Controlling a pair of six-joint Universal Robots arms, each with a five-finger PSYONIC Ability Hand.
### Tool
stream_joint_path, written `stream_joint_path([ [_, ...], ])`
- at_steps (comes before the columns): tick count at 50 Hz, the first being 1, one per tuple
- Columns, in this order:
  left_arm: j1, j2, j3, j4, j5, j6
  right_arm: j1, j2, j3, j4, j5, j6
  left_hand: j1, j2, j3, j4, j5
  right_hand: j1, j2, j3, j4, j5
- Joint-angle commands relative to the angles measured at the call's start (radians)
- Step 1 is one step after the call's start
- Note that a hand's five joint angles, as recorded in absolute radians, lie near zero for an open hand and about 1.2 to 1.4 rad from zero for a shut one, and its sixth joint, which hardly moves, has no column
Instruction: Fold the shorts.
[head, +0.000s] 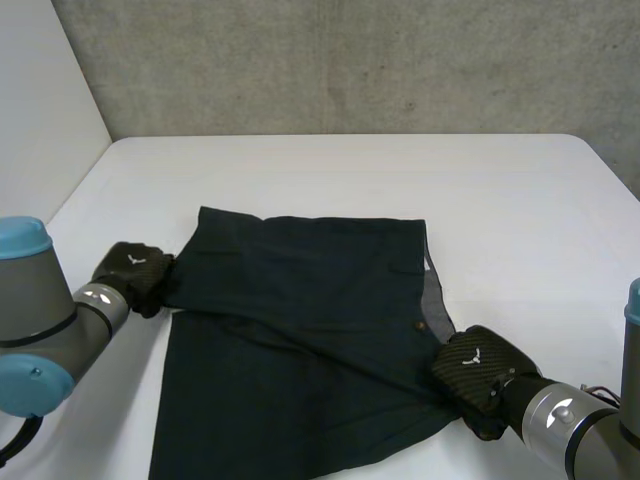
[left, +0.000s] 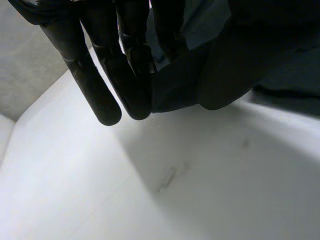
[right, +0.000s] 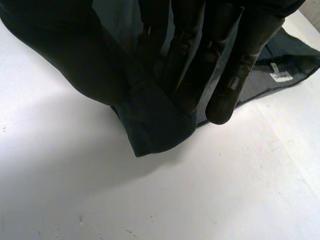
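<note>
I am pinching the dark shorts (head: 300, 340) from both sides. My left hand (head: 132, 276) is nipping a side edge between fingers (left: 95, 85) and thumb, and my right hand (head: 478, 368) is clamping a corner the same way. The rest is lying spread on the white table (head: 520, 220) between my hands. The cloth is looking thin and limp, so I am judging it light and floppy, best gripped at edges and corners.
</note>
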Motion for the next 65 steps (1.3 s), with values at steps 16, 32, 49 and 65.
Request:
stream_joint_path([
  [16, -0.009, 0.419, -0.155, -0.021, -0.042, -0.134, 0.0, 0.001, -0.012, -0.014, -0.029, 0.112, -0.601, -0.667, -0.657, -0.671, -0.613, 0.408, 0.22, 0.194, 0.201, 0.233],
  [32, -0.147, 0.665, -0.349, -0.426, 0.002, -0.332, -0.082, 0.054, -0.098, -0.169, -0.066, 0.551, -0.624, -0.69, -0.681, -0.695, -0.637, 0.408, 0.22, 0.194, 0.201, 0.233],
  [49, -0.293, 0.512, -0.384, -0.419, -0.001, -0.508, -0.075, 0.079, -0.074, -0.203, -0.055, 0.561, -0.73, -0.796, -0.786, -0.8, -0.742, 0.408, 0.22, 0.194, 0.201, 0.233],
  [65, -0.425, 0.457, -0.335, -0.295, -0.007, -0.616, -0.072, 0.082, -0.067, -0.22, -0.053, 0.56, -0.742, -0.808, -0.798, -0.812, -0.754, 0.408, 0.22, 0.194, 0.201, 0.233],
])
